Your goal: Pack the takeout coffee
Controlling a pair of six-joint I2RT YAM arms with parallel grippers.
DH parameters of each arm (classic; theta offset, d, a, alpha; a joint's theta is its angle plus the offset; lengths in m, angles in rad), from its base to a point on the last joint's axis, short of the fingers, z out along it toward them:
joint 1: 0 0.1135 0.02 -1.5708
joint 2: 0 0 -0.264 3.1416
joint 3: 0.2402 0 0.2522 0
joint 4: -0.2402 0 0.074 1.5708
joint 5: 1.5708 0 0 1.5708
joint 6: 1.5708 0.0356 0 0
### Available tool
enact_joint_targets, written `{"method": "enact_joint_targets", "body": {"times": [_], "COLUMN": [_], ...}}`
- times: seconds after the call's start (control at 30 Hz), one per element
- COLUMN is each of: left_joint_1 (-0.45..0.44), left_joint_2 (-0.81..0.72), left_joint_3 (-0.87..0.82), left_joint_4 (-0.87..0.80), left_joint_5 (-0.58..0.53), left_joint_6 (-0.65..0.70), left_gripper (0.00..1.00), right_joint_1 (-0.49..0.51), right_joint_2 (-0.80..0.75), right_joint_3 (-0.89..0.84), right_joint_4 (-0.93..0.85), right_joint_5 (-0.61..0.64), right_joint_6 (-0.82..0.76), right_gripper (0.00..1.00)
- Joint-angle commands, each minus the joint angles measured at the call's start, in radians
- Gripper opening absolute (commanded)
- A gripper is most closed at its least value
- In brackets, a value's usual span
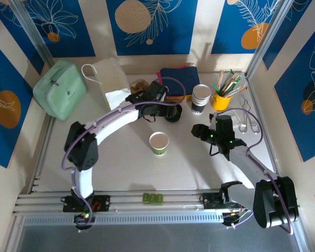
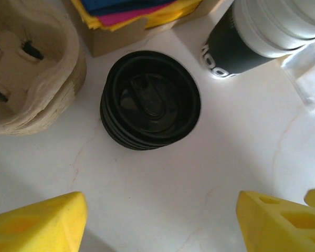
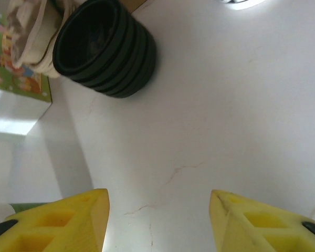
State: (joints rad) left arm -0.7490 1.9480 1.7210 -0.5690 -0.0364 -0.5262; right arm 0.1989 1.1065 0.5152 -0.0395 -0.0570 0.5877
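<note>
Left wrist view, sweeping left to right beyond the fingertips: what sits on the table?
cardboard cup carrier → stack of black lids → stacked takeout cups

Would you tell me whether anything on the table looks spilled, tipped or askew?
Nothing stands out: the black lid stack, the stacked white cups and the lone green-based cup all stand upright, nothing spilled.

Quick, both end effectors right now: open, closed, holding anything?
Left end effector: open, holding nothing, facing the stack of black lids.
Right end effector: open, holding nothing.
</note>
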Motion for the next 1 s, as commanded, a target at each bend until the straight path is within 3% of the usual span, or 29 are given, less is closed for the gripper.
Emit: {"method": "enact_joint_targets", "body": {"times": [0.0,0.13,0.4,0.97], "left_joint_1": [0.005,0.022,0.046,0.048], "left_joint_2": [0.071,0.153,0.238,0.356], "left_joint_3": [0.102,0.166,0.23,0.362], "left_joint_4": [-0.086,-0.095,-0.102,-0.151], "left_joint_5": [-0.042,-0.047,-0.065,-0.08], "left_joint_6": [-0.012,-0.021,-0.028,-0.011], "left_gripper": [0.7,0.61,0.49,0.32], "right_joint_1": [0.064,0.114,0.113,0.088], "right_joint_2": [0.037,0.092,0.104,0.108], "right_joint_3": [0.009,0.044,0.05,0.058], "right_joint_4": [0.093,0.078,0.069,0.063], "right_joint_5": [0.026,0.08,0.097,0.068], "right_joint_6": [-0.052,-0.072,-0.054,-0.042], "right_gripper": [0.54,0.54,0.53,0.53]}}
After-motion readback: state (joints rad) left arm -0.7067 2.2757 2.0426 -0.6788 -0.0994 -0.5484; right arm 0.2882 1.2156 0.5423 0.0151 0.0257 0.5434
